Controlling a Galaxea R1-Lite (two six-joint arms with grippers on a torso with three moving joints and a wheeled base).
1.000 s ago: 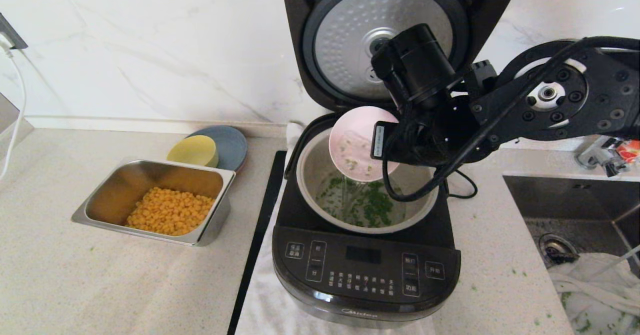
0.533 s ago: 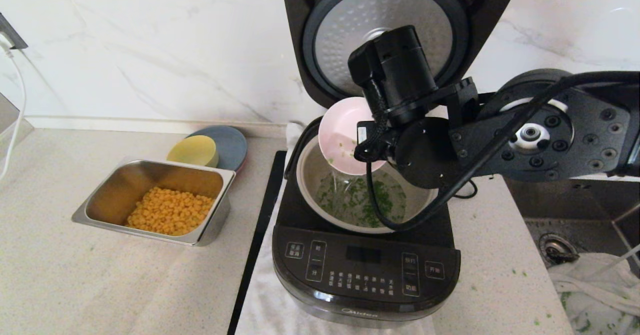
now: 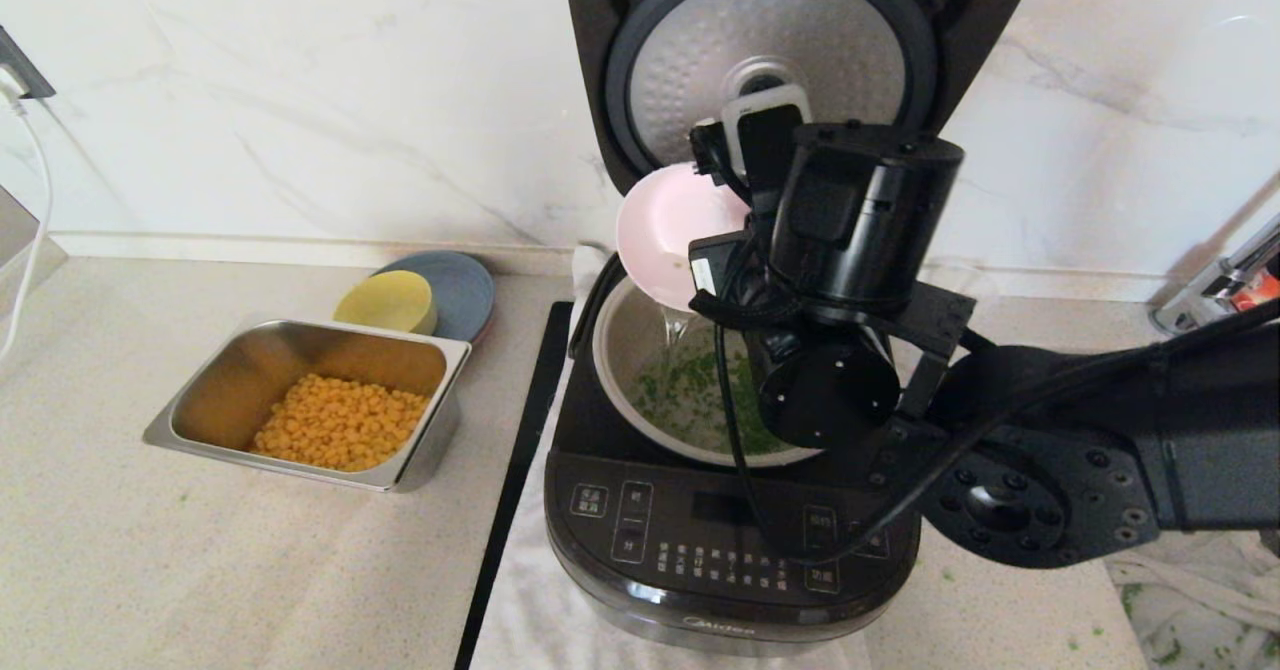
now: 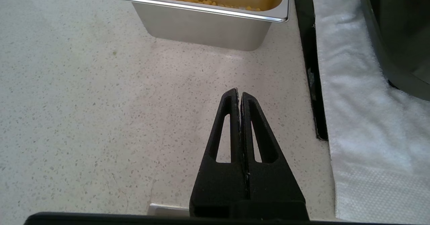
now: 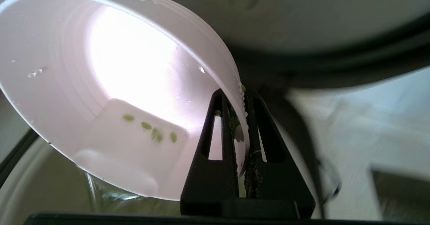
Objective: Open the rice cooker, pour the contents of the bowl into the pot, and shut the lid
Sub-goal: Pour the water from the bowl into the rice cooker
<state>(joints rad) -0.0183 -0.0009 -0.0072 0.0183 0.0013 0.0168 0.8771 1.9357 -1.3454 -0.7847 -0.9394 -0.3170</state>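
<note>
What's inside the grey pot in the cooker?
In the pot you can see water with chopped green bits. The pink bowl, pinched at its rim by the right pincer, tips a thin stream in. The robot's arm hides the pot's right half.

Head cam: high, looking down on desk [image 3: 200,570]. Left wrist cam: low over desk, shares steel tray [image 4: 201,30]. Right wrist cam: close on bowl [image 5: 100,84].

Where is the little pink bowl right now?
In the head view, the pink bowl is tipped over the grey pot, pinched at its rim by the right claw, below the open lid.
</note>
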